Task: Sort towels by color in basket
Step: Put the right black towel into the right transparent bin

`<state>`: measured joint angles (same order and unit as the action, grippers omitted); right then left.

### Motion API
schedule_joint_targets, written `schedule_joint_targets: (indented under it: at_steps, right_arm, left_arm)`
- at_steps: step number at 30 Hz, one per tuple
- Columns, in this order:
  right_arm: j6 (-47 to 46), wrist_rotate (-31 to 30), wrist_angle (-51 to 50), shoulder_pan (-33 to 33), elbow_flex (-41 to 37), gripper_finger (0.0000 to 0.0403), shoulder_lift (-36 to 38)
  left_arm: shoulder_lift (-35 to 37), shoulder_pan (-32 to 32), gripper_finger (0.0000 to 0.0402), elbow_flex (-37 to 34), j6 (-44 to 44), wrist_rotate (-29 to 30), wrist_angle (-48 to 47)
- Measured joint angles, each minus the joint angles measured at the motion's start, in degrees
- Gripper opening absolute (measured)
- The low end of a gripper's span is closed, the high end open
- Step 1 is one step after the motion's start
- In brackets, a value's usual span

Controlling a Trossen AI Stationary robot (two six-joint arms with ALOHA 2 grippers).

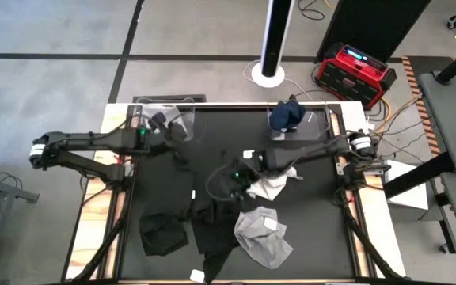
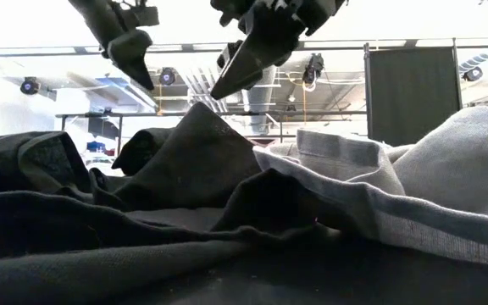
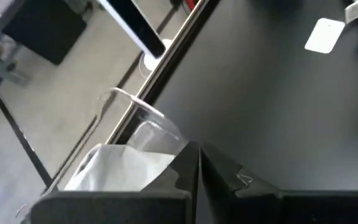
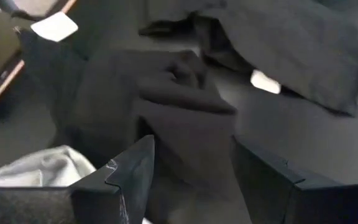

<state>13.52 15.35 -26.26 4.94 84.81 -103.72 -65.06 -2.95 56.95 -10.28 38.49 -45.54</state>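
Several towels lie in a heap on the black table: black ones point(image 1: 212, 222) point(image 1: 163, 234), a light grey one point(image 1: 264, 236) with a white tag, and a white one point(image 1: 274, 187). A navy towel point(image 1: 286, 113) sits in the clear basket at the far right. A white towel point(image 3: 122, 172) lies in the clear basket point(image 1: 161, 119) at the far left. My left gripper point(image 3: 199, 165) hangs shut over that basket's edge point(image 1: 172, 129). My right gripper point(image 4: 191, 168) is open above a raised fold of black towel point(image 4: 185, 106); in the low view its tips point(image 2: 227, 80) stand just clear of the fold point(image 2: 200, 119).
Both clear baskets stand along the table's far edge, left point(image 3: 138, 118) and right point(image 1: 303, 127). A loose white tag point(image 3: 324, 34) lies on the bare black table past the left gripper. Beyond the far edge are a white pole base point(image 1: 267, 75) and a red box point(image 1: 355, 71).
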Motion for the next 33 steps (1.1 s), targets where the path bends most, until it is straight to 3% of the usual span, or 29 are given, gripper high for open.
schedule_joint_targets:
  at_steps: [8,13,23,29,33]
  right_arm:
    - [-9.1,-0.4,7.6,3.1,-5.0,0.0203,0.0]
    - [-16.9,-0.6,7.8,5.8,-6.3,0.0203,0.0]
    - [-29.0,-12.9,-1.1,13.6,-6.6,0.0203,0.0]
    - [-30.9,-23.7,3.0,15.1,-6.8,0.0203,-0.3]
    - [-30.4,-24.5,6.9,15.0,-6.8,0.0203,-0.4]
  left_arm:
    - [-0.3,11.6,0.0000,-0.1,-7.4,7.0,-0.1]
    - [-1.3,14.4,0.0000,-0.1,-10.9,7.6,-0.3]
    - [-5.5,14.9,0.0000,-0.1,-13.2,8.7,-0.3]
    - [-8.2,14.9,0.0000,-0.1,-13.9,9.0,-0.1]
    - [-9.4,14.9,0.0000,-0.1,-14.1,9.0,-0.1]
